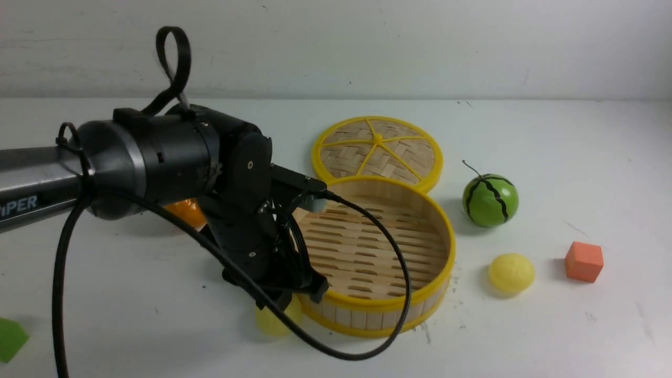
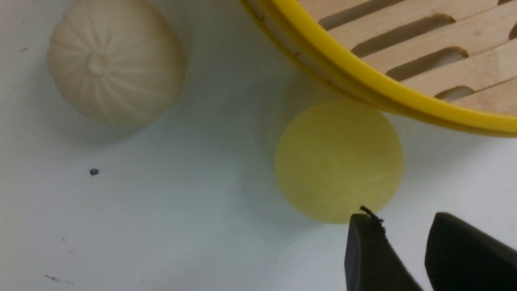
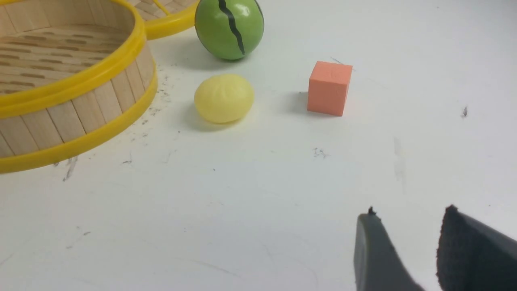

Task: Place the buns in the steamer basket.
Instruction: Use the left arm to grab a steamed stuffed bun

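Front view, frame centre: steamer basket (image 1: 426, 237) upright on the white tabletop (image 1: 551, 336), slatted floor bare, no bun inside.

Left arm (image 1: 157, 157) fills the left half of the frame and reaches down to the basket's lower-left wall. Left pincer (image 2: 404, 230) over the tabletop, jaws apart with bare surface showing between them, nothing gripped. One fingertip (image 2: 365, 250) is at the edge of a yellow bun (image 2: 339, 161); contact cannot be told. That bun sits on the tabletop just beside the basket's outer wall, partly under the yellow rim as the left wrist camera sees it. In the front view it peeks out below the arm, bottom centre-left.

Cream bun (image 2: 115, 60), pleats up, on the tabletop near the yellow one, apart from it. Seen by the left wrist camera only.

Second yellow bun (image 1: 511, 272) right of the basket, lower right of centre, clear of the wall.

Right pincer (image 3: 408, 218), seen only by its own wrist camera: jaws apart, empty, well apart from that bun.

Other items: woven lid (image 1: 378, 152) flat behind the basket; watermelon ball (image 1: 490, 200) right of the lid; orange cube (image 1: 584, 261) right of the second yellow bun; orange fruit (image 1: 186, 212) mostly hidden behind the left arm.
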You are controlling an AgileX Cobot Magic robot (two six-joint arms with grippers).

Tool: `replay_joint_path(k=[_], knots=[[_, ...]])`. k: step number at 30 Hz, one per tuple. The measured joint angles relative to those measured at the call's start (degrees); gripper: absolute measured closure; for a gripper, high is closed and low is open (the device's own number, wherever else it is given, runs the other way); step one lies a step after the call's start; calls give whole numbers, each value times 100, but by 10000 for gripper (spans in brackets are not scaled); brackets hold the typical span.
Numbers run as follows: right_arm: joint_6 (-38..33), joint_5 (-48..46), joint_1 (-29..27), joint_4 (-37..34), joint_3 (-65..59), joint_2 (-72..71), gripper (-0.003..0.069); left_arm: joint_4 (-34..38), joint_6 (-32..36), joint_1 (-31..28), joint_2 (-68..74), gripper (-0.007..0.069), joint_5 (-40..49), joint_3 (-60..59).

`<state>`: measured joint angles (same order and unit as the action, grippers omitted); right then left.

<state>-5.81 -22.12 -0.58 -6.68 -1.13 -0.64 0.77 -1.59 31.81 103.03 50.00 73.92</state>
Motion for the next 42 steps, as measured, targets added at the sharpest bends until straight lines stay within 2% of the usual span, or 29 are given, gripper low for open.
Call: replay_joint_path(k=[27,31,38,42], knots=[[0,0,0,-3,0,0,418,-312,0,0,605,392,-518,30],[0,0,0,-3,0,0,418,-313,-92,0,635,445,-524,36],[0,0,0,-3,0,0,418,-318,-257,0,577,636,-473,36],[0,0,0,-3,0,0,418,-318,-331,0,364,638,-328,36]])
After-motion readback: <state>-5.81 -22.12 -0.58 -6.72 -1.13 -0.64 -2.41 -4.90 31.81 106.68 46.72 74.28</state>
